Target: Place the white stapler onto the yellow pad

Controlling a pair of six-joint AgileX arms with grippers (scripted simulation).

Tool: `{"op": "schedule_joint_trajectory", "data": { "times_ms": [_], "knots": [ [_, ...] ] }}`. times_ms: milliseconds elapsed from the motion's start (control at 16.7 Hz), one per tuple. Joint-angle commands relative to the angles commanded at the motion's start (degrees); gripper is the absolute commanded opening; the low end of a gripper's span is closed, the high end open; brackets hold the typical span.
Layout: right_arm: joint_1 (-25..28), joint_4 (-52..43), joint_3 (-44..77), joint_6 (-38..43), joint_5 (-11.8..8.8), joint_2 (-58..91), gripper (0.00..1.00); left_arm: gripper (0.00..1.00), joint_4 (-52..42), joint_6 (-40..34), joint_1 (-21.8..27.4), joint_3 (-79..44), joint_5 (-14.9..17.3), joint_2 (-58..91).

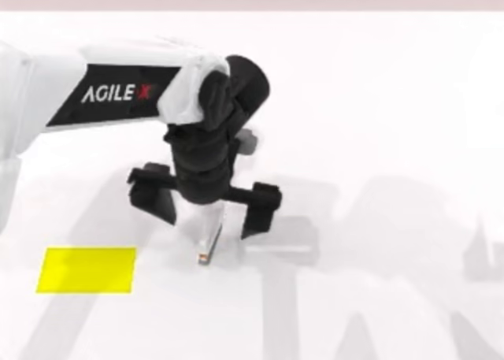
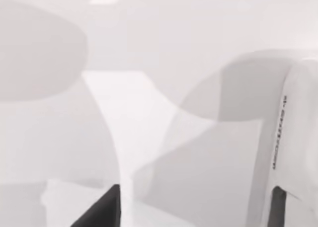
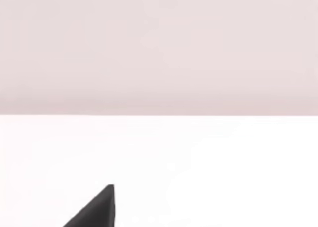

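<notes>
Yellow pad [image 1: 87,269] shows only from above, where the spread left gripper [image 1: 206,202] straddles the white stapler [image 1: 209,246].

A matt, smooth white table [image 1: 378,100] is seen. The pad [image 1: 87,269] looks flat, matt yellow. The left gripper [image 1: 206,210], jaws spread, appears as matt black plastic over the smooth white stapler [image 1: 211,242].

left arm [image 1: 94,88]: white shell | black panel, white "AGILEX" lettering | black wrist | black two-finger gripper [image 1: 206,206]
</notes>
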State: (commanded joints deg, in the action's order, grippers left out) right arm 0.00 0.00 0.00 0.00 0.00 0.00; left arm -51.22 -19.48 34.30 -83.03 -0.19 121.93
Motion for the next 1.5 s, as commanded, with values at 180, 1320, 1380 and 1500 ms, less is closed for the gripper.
{"op": "schedule_joint_trajectory", "data": {
  "times_ms": [180,1320,1380,1500],
  "knots": [
    [0.0,0.0,0.0,0.0,0.0,0.0,1.0,0.62,0.0,0.0,0.0,0.0,0.0,0.0],
    [0.0,0.0,0.0,0.0,0.0,0.0,1.0,0.0,-0.97,0.09,0.06,-0.9,-0.04,-0.2],
    [0.0,0.0,0.0,0.0,0.0,0.0,1.0,0.0,-2.36,0.09,0.07,-2.09,-0.07,-0.5],
    [0.0,0.0,0.0,0.0,0.0,0.0,1.0,0.0,-6.71,-0.01,-0.12,-5.27,-0.13,-1.6]
  ]
}}
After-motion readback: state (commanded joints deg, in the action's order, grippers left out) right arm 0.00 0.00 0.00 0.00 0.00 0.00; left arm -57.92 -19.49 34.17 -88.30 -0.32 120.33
